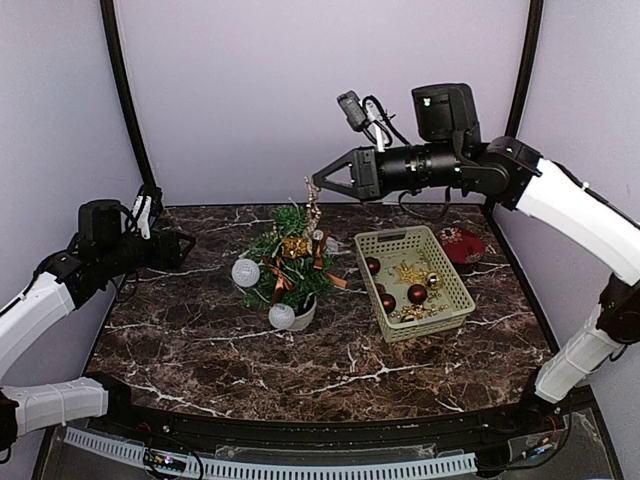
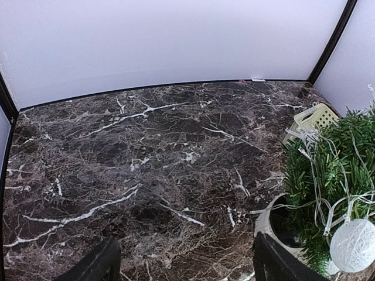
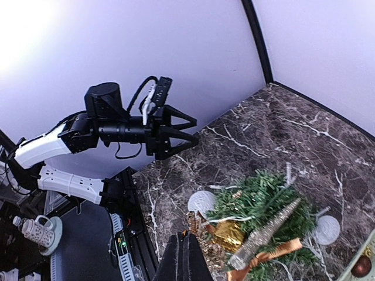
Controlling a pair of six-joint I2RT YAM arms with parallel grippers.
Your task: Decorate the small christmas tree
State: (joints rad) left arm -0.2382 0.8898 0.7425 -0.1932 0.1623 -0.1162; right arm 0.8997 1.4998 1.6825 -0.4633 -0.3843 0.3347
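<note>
The small christmas tree (image 1: 285, 262) stands mid-table in its white pot (image 1: 303, 318). It carries white balls (image 1: 246, 272), a gold ornament and orange ribbon. My right gripper (image 1: 320, 181) hovers just above the treetop, shut, with a thin orange thread at its tips (image 3: 188, 237). A gold glitter ornament (image 1: 313, 208) hangs upright right under them, and it also shows over the tree in the right wrist view (image 3: 263, 231). My left gripper (image 1: 185, 243) is open and empty, well above the table left of the tree. Its fingers (image 2: 96, 266) frame bare marble, and the pot (image 2: 266, 219) is beside the right finger.
A pale green basket (image 1: 470, 300) right of the tree holds red balls (image 1: 417, 294) and gold ornaments. A red round ornament (image 1: 462, 244) lies behind it. Walls close the back and sides. The tree's light string (image 2: 328, 205) trails over its branches.
</note>
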